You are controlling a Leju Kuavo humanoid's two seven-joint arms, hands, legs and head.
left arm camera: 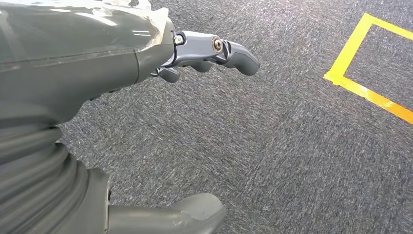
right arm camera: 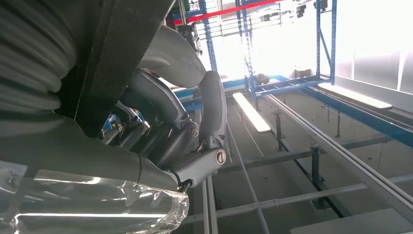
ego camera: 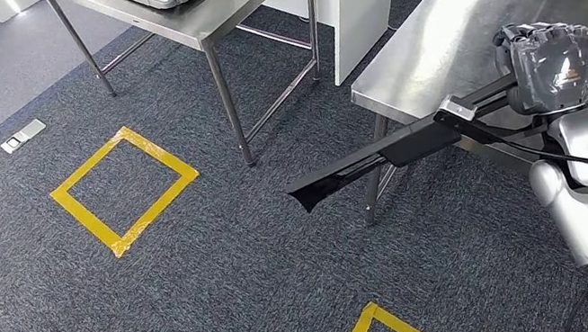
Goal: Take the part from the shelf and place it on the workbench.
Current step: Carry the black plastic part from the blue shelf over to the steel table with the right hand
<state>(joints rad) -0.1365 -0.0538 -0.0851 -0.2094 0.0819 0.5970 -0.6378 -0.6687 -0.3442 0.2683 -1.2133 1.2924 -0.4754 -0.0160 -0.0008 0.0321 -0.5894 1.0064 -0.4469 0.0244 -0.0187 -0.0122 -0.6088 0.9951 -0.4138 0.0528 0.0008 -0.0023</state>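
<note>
One workbench (ego camera: 450,38) of bare steel sits under my right hand (ego camera: 549,66), which grasps the long black part (ego camera: 380,155); its long axis is near level, free end pointing left off the bench. Left hand (left arm camera: 204,58) hangs unclenched, holding nothing. No legible writing.

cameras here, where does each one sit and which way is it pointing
Head view: high on the body, looking down at carpet, steel tables; right hand holds a long black part.
Left wrist view: behind the left hand, looking down at carpet and yellow tape, fingers apart.
Right wrist view: behind the right hand, looking up at ceiling rails and blue racking.
Shared: carpet and tape; the held part.
</note>
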